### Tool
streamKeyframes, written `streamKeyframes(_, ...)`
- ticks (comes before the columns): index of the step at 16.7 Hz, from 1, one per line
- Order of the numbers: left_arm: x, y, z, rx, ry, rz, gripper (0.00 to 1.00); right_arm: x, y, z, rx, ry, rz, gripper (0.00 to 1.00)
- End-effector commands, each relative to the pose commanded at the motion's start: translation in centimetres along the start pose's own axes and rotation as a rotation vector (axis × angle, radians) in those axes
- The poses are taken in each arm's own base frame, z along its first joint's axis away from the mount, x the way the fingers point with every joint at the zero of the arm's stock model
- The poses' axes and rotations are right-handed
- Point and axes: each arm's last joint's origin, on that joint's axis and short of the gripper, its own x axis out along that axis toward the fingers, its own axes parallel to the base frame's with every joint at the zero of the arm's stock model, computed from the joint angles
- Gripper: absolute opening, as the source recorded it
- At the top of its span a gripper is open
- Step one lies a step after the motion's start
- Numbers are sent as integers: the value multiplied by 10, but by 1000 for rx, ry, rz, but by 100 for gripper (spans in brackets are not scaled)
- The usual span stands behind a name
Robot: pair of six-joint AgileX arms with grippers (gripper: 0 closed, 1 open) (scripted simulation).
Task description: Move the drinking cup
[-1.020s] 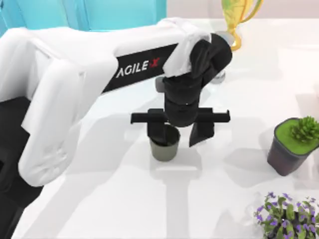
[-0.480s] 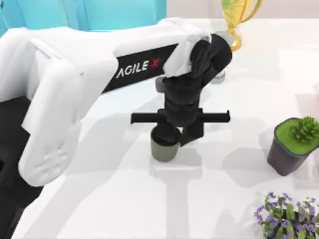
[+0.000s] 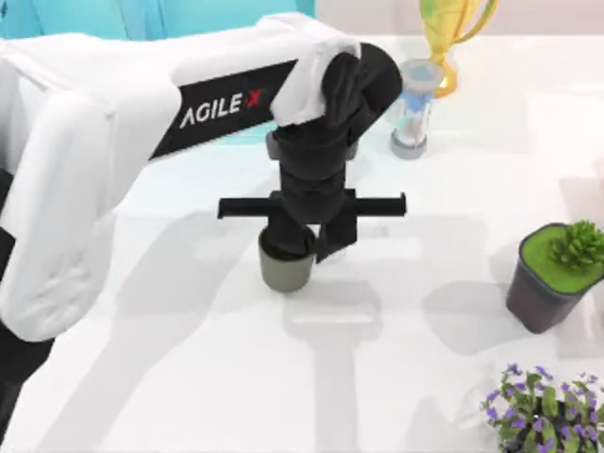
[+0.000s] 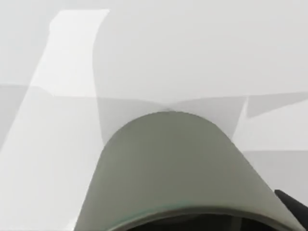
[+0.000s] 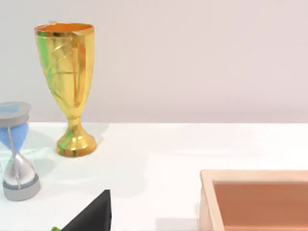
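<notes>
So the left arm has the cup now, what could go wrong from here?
The left gripper is shut on the rim of the drinking cup, one finger inside; such a shallow hold may let it tilt or slip. The hourglass and golden trophy stand just behind the arm, so a swing that way might topple them.

White table (image 3: pixel 453 377), pale wall (image 5: pixel 192 57), turquoise panel (image 3: pixel 198 14) behind.

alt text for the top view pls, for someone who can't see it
The left gripper grips the rim of the olive-grey drinking cup near the middle of the white table. A golden trophy and an hourglass stand behind; a potted succulent and purple flowers sit right.
</notes>
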Motion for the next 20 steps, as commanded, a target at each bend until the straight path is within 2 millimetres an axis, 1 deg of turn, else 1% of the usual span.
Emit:
streamKeyframes(1, -6, 19, 6, -2, -2, -5, 0, 0, 0, 0, 0, 0, 0, 100)
streamKeyframes(2, -13, 42, 13, -4, -4, -10, 0, 0, 0, 0, 0, 0, 0, 100)
streamKeyframes(3, -21, 69, 19, -6, -7, -15, 0, 0, 0, 0, 0, 0, 0, 100)
streamKeyframes(5, -34, 129, 24, -6, -11, -24, 0, 0, 0, 0, 0, 0, 0, 100)
streamKeyframes(7, -46, 189, 19, -5, -16, -32, 0, 0, 0, 0, 0, 0, 0, 100)
streamKeyframes(8, -51, 214, 13, -4, -18, -35, 0, 0, 0, 0, 0, 0, 0, 100)
streamKeyframes(9, -54, 234, 6, -3, -19, -38, 0, 0, 0, 0, 0, 0, 0, 100)
streamKeyframes(10, -57, 249, -2, -2, -21, -40, 0, 0, 0, 0, 0, 0, 0, 100)
streamKeyframes(12, -60, 267, -13, 0, -23, -43, 0, 0, 0, 0, 0, 0, 0, 100)
streamKeyframes(13, -61, 271, -16, 0, -24, -44, 0, 0, 0, 0, 0, 0, 0, 100)
streamKeyframes(18, -59, 270, -15, 6, -20, -41, 0, 0, 0, 0, 0, 0, 0, 100)
streamKeyframes(20, -46, 272, -15, 5, -4, -44, 0, 0, 0, 0, 0, 0, 0, 100)
